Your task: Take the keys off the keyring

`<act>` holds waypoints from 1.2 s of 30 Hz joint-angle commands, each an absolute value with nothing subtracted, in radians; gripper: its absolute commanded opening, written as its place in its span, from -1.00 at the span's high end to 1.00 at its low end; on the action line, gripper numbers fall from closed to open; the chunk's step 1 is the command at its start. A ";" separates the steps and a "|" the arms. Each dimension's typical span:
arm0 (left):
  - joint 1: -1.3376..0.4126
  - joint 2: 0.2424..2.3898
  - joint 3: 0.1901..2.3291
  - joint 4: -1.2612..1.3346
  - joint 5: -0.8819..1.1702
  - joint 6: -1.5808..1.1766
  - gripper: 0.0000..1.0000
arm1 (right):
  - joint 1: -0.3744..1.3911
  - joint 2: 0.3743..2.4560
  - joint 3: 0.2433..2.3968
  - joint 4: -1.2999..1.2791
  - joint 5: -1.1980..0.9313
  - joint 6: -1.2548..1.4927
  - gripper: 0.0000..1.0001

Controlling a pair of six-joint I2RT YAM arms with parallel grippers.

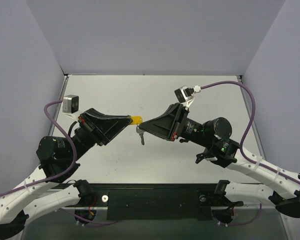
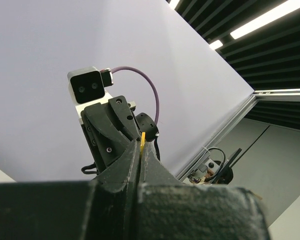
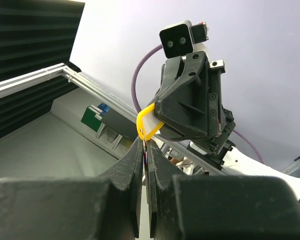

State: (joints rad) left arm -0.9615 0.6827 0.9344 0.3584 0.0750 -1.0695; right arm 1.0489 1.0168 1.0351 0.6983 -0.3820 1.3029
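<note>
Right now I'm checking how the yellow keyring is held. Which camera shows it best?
The right wrist view: the keyring faces the camera as a yellow loop, pinched in the left fingers. The top view shows only a short yellow stub past those fingers. The left wrist view shows just a thin edge-on yellow sliver.

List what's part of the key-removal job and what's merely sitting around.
Job:
- key
- keyring, pinched by the left gripper
- right gripper, closed at the keyring's other end

Just there:
- purple cables
- table
</note>
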 commanded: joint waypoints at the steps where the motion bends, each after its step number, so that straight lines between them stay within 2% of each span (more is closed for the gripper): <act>1: -0.966 0.663 0.943 0.368 0.072 -1.058 1.00 | 1.055 0.991 1.075 0.684 -0.374 1.256 1.00; 3: -0.966 0.654 0.945 0.345 0.068 -1.049 1.00 | 1.055 0.973 1.080 0.640 -0.377 1.238 1.00; 5: -0.966 0.637 0.953 0.316 0.067 -1.034 0.81 | 1.057 0.956 1.086 0.585 -0.379 1.215 1.00; 6: -0.966 0.631 0.956 0.287 0.064 -1.022 0.47 | 1.057 0.947 1.086 0.545 -0.379 1.200 1.00; 7: -0.966 0.626 0.965 0.250 0.063 -1.014 0.26 | 1.057 0.937 1.089 0.517 -0.379 1.193 1.00; 8: -0.966 0.618 0.968 0.227 0.066 -0.999 -0.19 | 1.057 0.928 1.092 0.467 -0.379 1.181 1.00; 10: -0.966 0.601 0.989 0.144 0.068 -0.970 -0.51 | 1.057 0.914 1.109 0.378 -0.380 1.166 1.00; 11: -0.966 0.597 0.997 0.083 0.066 -0.963 -0.58 | 1.057 0.907 1.123 0.349 -0.390 1.161 1.00; 18: -0.966 0.543 1.028 -0.135 0.093 -0.902 -0.58 | 1.057 0.864 1.166 0.115 -0.505 1.098 1.00; 21: -0.966 0.557 1.066 -0.207 0.124 -0.868 -0.43 | 1.057 0.882 1.201 0.019 -0.615 1.068 1.00; 25: -0.966 0.604 1.138 -0.281 0.192 -0.827 -0.37 | 1.063 0.902 1.241 -0.135 -0.673 1.011 1.00; 36: -0.966 0.721 1.206 -0.320 0.429 -0.795 -0.31 | 1.080 0.902 1.258 -0.236 -0.709 0.957 1.00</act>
